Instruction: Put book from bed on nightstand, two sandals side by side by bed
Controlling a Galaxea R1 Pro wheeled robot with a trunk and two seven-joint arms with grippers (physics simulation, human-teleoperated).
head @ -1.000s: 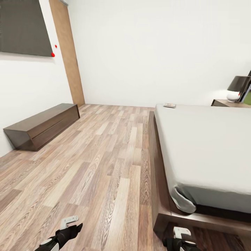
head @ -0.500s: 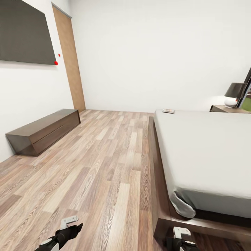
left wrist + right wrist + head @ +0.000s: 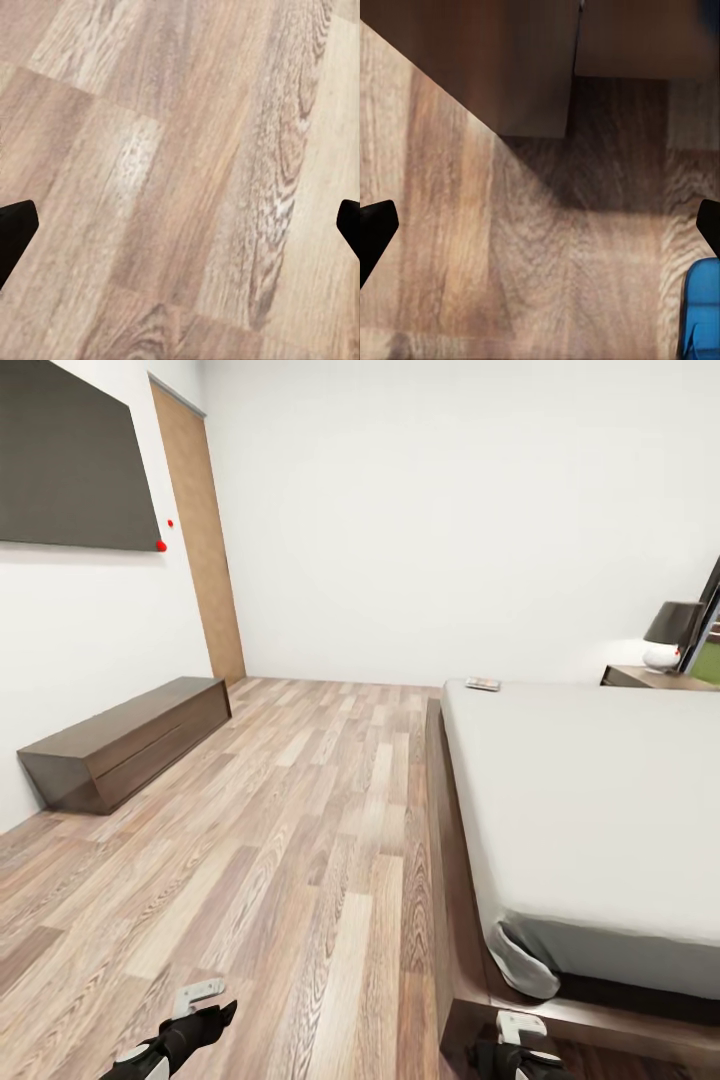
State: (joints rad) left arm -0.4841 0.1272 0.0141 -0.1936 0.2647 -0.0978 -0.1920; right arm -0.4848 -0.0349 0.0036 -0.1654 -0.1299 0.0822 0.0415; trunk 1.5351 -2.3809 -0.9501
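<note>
The book [image 3: 483, 683] lies small and pale at the far corner of the bed's grey mattress [image 3: 590, 790]. The bed's dark wooden frame [image 3: 445, 830] runs along the wood-plank floor. A nightstand [image 3: 645, 676] stands beyond the bed at the far right. One blue sandal [image 3: 701, 311] lies on the floor close to the bed frame's corner [image 3: 521, 67]; the other sandal is only partly in view. My left gripper [image 3: 212, 1017] hangs low over bare floor, open [image 3: 180, 229] and holding nothing. My right gripper [image 3: 515, 1048] is by the bed's near corner, also open [image 3: 540, 229] and holding nothing.
A low dark-brown cabinet [image 3: 125, 740] sits along the left wall under a dark wall screen [image 3: 70, 470]. A wooden door [image 3: 200, 530] is in the far left corner. A dark-shaded lamp [image 3: 672, 632] stands on the nightstand. Wide floor [image 3: 300, 810] lies between cabinet and bed.
The whole head view has shifted slightly, so the camera moved. The book and bed sit lower in the view, while both grippers hold the same places in it.
</note>
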